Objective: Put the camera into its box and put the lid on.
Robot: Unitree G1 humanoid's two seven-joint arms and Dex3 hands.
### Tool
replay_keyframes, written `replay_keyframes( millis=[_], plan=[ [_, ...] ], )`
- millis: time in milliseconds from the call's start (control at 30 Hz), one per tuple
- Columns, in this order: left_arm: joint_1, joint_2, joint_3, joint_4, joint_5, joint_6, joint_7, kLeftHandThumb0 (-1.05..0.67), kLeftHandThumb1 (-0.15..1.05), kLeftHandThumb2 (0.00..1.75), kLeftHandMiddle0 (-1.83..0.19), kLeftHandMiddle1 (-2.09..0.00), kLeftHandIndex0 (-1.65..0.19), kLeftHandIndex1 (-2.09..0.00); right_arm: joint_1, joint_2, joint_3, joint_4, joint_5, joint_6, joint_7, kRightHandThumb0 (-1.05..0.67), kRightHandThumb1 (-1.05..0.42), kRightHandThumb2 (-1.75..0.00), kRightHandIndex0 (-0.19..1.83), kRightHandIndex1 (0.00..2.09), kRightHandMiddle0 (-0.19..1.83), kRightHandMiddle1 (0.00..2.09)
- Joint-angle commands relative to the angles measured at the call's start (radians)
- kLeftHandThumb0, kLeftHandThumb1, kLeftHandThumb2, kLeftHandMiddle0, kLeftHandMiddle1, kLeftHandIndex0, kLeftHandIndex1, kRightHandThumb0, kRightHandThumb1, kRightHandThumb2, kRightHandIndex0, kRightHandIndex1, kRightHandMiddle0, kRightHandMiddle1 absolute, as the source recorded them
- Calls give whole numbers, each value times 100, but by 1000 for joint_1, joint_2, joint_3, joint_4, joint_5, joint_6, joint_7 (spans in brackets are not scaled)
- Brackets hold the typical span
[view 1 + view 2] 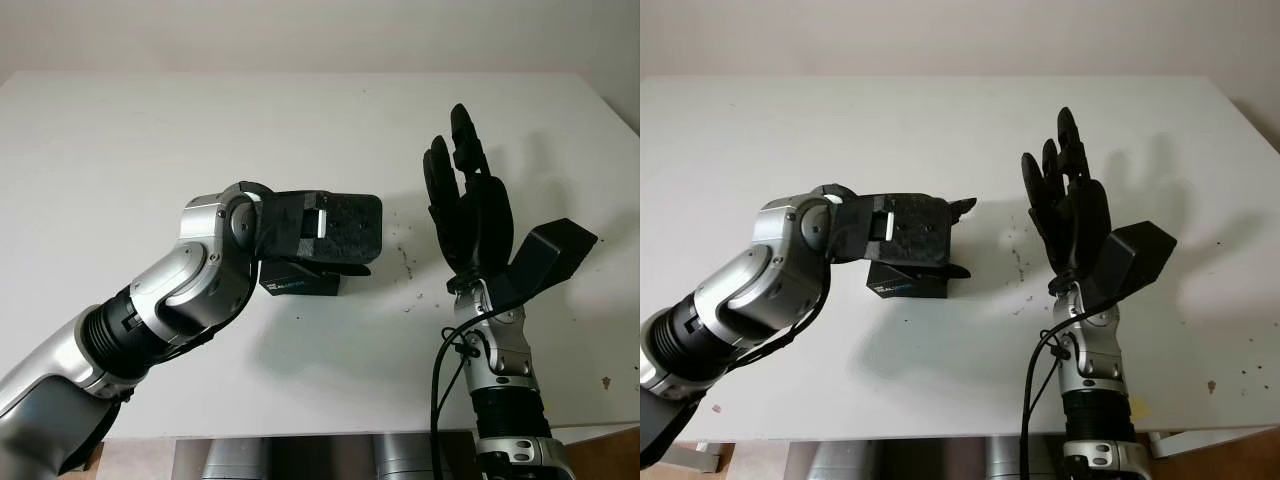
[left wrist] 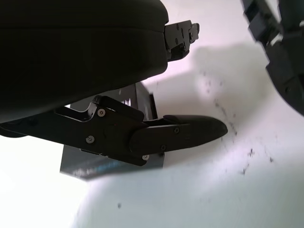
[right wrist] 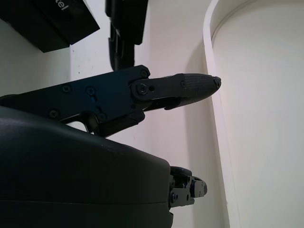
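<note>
White table: left hand hovers over black box.

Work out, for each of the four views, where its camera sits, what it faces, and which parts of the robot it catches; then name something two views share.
Left eye: on the head, facing down at the white table; both arms.
Right eye: beside it, same scene; left hand over the black box, right hand raised, open.
Left wrist: at the left hand, facing the box and table.
Right wrist: at the right hand, facing the table and box corner.
Shared: both wrist views catch the box.
</note>
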Motion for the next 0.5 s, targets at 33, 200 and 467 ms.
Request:
replay_keyframes(
  millis=[33, 200, 467],
  plan=[
    [44, -8, 116, 17, -7, -99, 103, -76, 105, 59, 19, 0, 19, 0, -2, -10, -2, -4, -7, -8, -2, -69, -105, -23, 0, 6, 4, 5],
    [143, -67, 279, 32, -69, -244, 278, -73, 105, 55, 17, -1, 19, 0, -1, -12, -5, -13, 0, 10, 1, -69, -105, -22, 0, 6, 4, 5],
    [237, -106, 429, 27, -150, -321, 364, -70, 105, 36, -4, -10, -1, -10, 0, -14, -7, -21, 12, 31, 5, -70, -105, -20, 0, 6, 5, 6]
  ],
)
